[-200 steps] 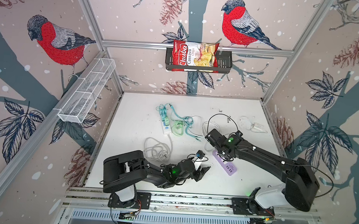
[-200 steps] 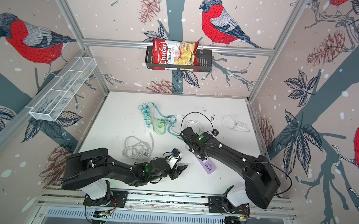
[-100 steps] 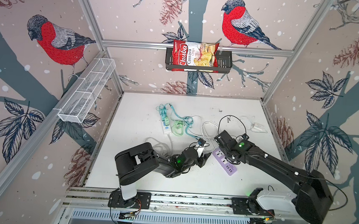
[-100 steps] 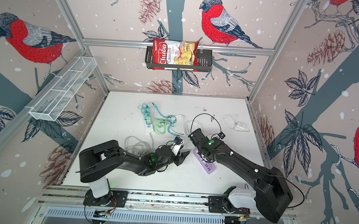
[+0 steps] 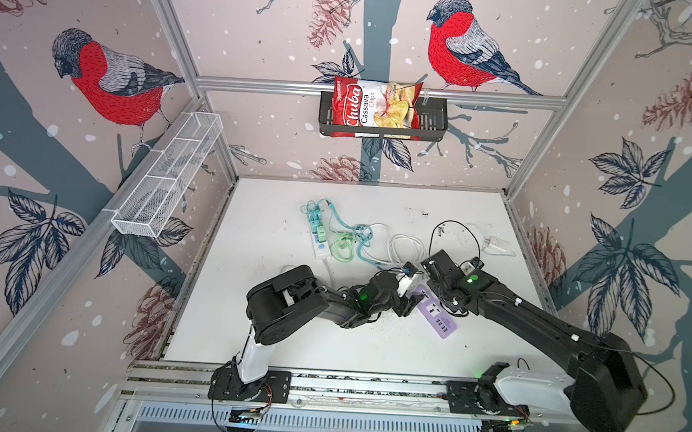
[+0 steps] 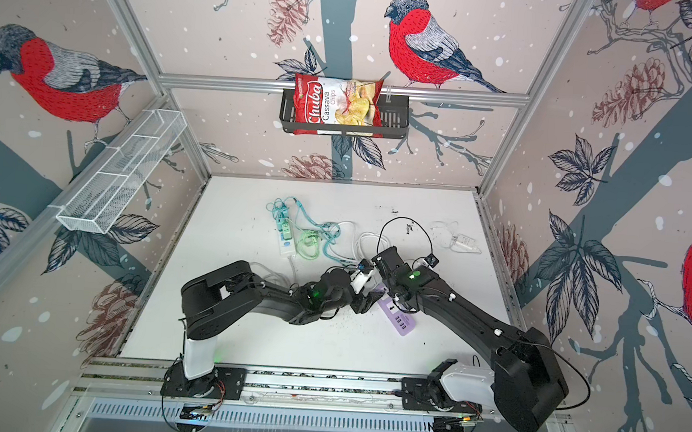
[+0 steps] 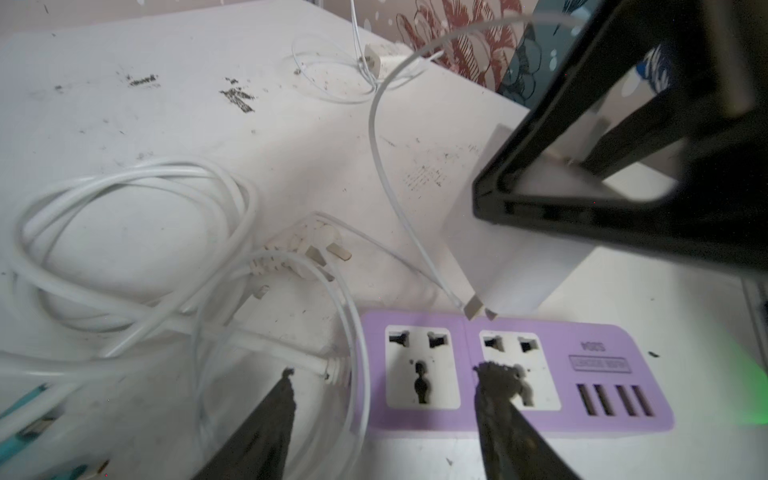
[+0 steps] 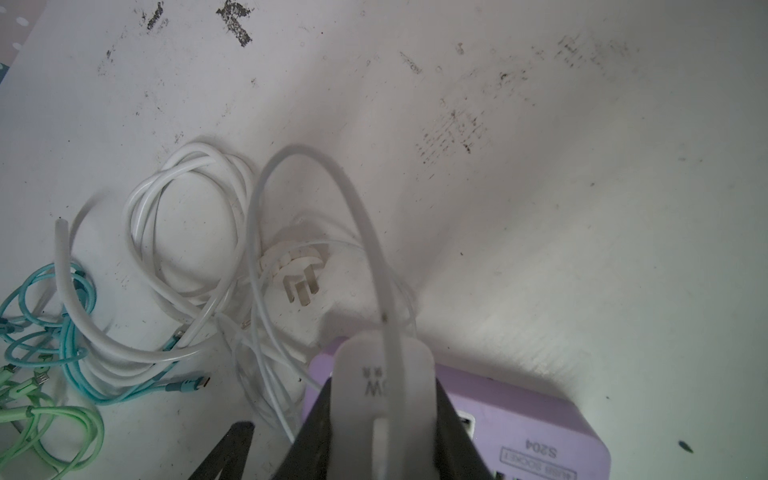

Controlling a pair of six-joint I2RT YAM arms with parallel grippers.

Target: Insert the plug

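Note:
A purple power strip (image 5: 439, 319) (image 6: 399, 319) lies mid-table with its sockets facing up (image 7: 469, 424) (image 8: 519, 419). My right gripper (image 8: 382, 415) (image 5: 432, 267) (image 6: 380, 265) is shut on a white charger plug (image 8: 382, 390) (image 7: 511, 257), from which a thin white cable loops up. The plug's prongs (image 7: 473, 311) hang just over the strip's far edge, outside the sockets. My left gripper (image 7: 390, 374) (image 5: 411, 303) (image 6: 367, 300) is open and empty, low over the strip's cable end, with one finger (image 7: 498, 386) above the second socket.
A coiled white cable with a three-pin plug (image 7: 307, 249) (image 8: 295, 270) lies beside the strip. Teal and green cables (image 5: 346, 242) and a white power strip (image 5: 318, 240) lie farther back, with a small white adapter (image 5: 496, 244) at the back right. Baskets hang on the walls.
My left gripper has moved from the table's front up to the purple strip, and its jaws stand wider. My right gripper has carried the plug slightly right, over the strip's end.

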